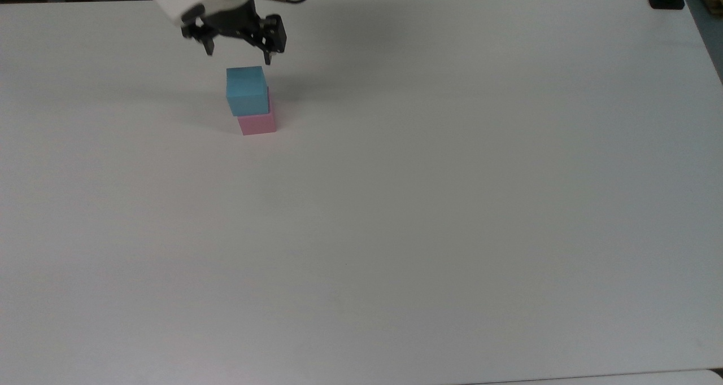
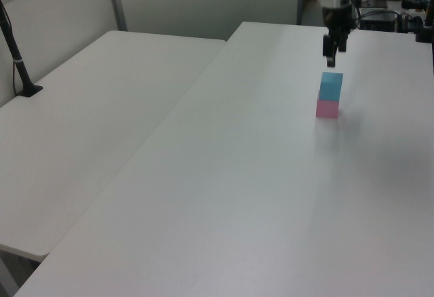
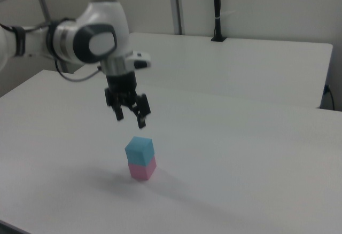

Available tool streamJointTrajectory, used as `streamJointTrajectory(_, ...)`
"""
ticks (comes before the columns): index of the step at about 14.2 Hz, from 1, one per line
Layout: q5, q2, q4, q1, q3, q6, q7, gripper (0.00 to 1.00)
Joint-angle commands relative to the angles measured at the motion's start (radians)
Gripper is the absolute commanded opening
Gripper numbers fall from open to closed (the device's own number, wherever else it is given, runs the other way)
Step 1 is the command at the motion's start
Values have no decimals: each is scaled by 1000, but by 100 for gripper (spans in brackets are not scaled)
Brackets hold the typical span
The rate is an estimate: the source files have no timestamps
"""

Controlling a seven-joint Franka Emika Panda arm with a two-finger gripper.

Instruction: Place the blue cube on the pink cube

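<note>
Blue cube (image 3: 139,149) sits stacked on the pink cube (image 3: 142,169), free of the fingers (image 3: 141,121), which are spread apart and empty. The gripper (image 3: 130,117) hangs in the air above the stack, clear of it. Both cubes stand on the white counter (image 1: 452,204), toward the top view's upper left, the blue one set slightly off the pink one's edges.
</note>
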Motion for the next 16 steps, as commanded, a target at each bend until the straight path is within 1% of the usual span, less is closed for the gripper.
streamJointTrajectory(1, 50, -15, 185, 12, -2, -122, 105, 100)
streamJointTrajectory(2, 66, -15, 228, 10, -3, -132, 102, 100)
streamJointTrajectory(4, 67, -15, 304, 4, -7, -158, 87, 100)
streamJointTrajectory(5, 67, -16, 337, 3, -8, -163, 44, 100)
streamJointTrajectory(8, 55, -27, 367, 1, -10, -189, -107, 100)
streamJointTrajectory(9, 51, -27, 382, 1, -16, -230, -132, 100)
streamJointTrajectory(11, 49, -27, 390, 4, -20, -252, -181, 100)
streamJointTrajectory(12, 49, -28, 382, 7, -20, -251, -139, 100)
streamJointTrajectory(13, 50, -27, 379, 9, -19, -247, -41, 100)
streamJointTrajectory(14, 50, -28, 374, 9, -19, -252, -1, 100)
streamJointTrajectory(16, 54, -30, 373, 9, -19, -254, -5, 100)
